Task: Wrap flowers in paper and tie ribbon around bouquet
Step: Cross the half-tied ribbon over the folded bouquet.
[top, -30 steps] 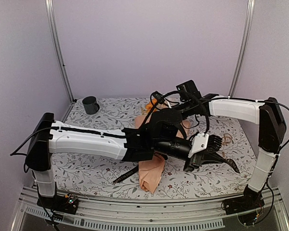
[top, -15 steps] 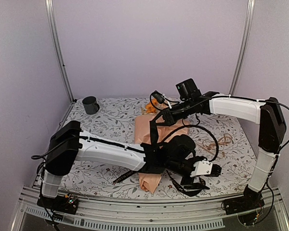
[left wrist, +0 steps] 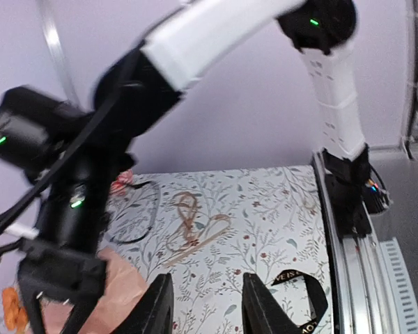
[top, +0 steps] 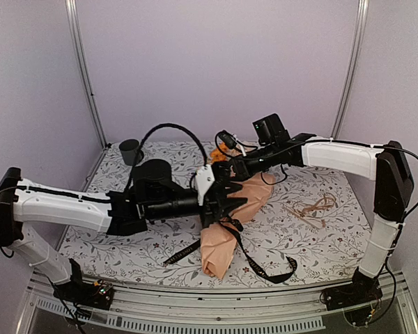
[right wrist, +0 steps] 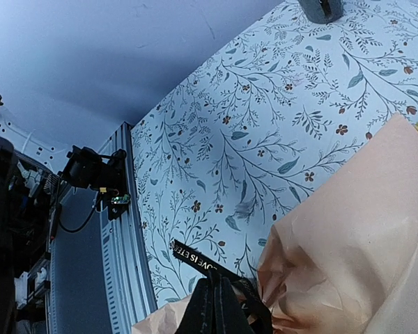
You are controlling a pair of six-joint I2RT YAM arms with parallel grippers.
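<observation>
A: Left side?
B: Mug (top: 129, 150) far left on the surface (top: 125, 243). Left tool (left wrist: 205, 296) released, fingers apart, nothing between them, over the bouquet (top: 223, 240) mid-surface.
A: Ribbon?
B: Ribbon (top: 268, 271) shows on both sides of the cone, with a loop near right. Right tool (right wrist: 212, 305) clenched by the flowers (top: 220, 152); can't tell if it pinches anything. Cord (top: 313, 207) lies right.

Open desk (top: 118, 249) front left (tan cord (top: 313, 207) and ribbon (top: 249, 259) on the right), bouquet (top: 219, 249), left arm (top: 63, 205) and right arm (top: 334, 154) across the middle.
</observation>
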